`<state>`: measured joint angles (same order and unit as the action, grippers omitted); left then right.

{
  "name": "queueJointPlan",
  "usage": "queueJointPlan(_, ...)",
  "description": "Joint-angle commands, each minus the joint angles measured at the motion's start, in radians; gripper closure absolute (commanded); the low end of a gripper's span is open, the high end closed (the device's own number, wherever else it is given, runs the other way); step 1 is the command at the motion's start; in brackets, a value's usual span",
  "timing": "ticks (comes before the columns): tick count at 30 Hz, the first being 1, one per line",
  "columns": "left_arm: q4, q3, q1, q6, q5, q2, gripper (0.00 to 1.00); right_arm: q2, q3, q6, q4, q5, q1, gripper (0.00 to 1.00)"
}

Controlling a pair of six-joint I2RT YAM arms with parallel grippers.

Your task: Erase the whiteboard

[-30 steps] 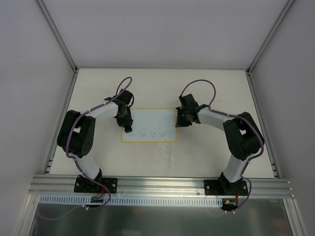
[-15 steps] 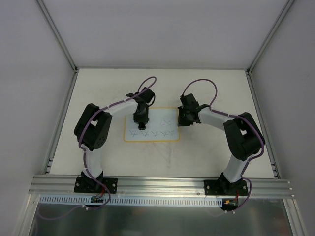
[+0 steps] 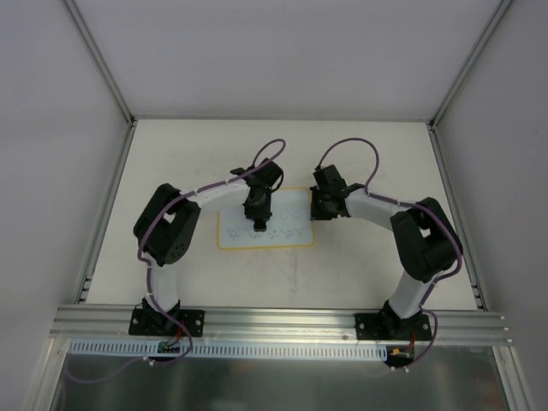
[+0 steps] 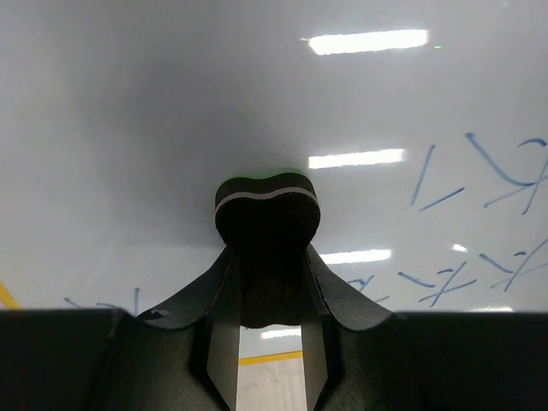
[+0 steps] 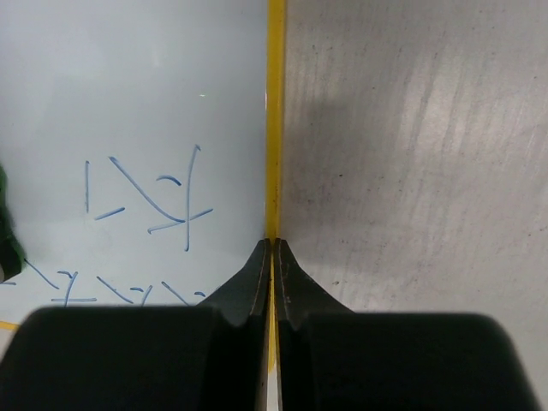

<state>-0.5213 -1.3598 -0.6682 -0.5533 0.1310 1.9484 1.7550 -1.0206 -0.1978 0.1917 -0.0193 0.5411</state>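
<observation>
The whiteboard (image 3: 235, 238) lies flat on the table with blue scribbles (image 3: 287, 233) along its front edge and on its right half. My left gripper (image 3: 258, 224) is over the board's middle, shut on a small black eraser (image 4: 266, 218) whose end rests on the white surface (image 4: 171, 128). Blue marks (image 4: 505, 171) lie to the eraser's right. My right gripper (image 3: 315, 212) is shut, its tips (image 5: 273, 244) sitting right on the board's yellow right border (image 5: 275, 103). Scribbles (image 5: 154, 197) show just left of it.
The beige table top (image 3: 360, 265) has faint scuff marks in front of the board. Metal frame rails (image 3: 111, 197) run along both sides. White walls enclose the back. The aluminium mounting rail (image 3: 282, 321) runs along the near edge.
My left gripper has swept to the right with the eraser, from the board's left edge to its middle. The board has shifted slightly to the right. The right gripper has stayed at the right border.
</observation>
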Motion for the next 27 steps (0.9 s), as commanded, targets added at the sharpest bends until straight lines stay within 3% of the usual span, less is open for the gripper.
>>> queueJointPlan(1,-0.043,0.103,0.044,-0.046,0.033,-0.155,1.0,-0.003,0.04,0.006,0.002,-0.011,0.02,1.0)
queueJointPlan(9,-0.048,0.298,0.157,-0.059,0.062,-0.361,1.0,-0.049,0.109,0.006,-0.029,0.009,0.02,1.0)
queueJointPlan(27,0.049,0.425,0.185,-0.028,0.095,-0.298,1.0,-0.052,0.159,0.028,-0.066,0.045,0.022,1.0)
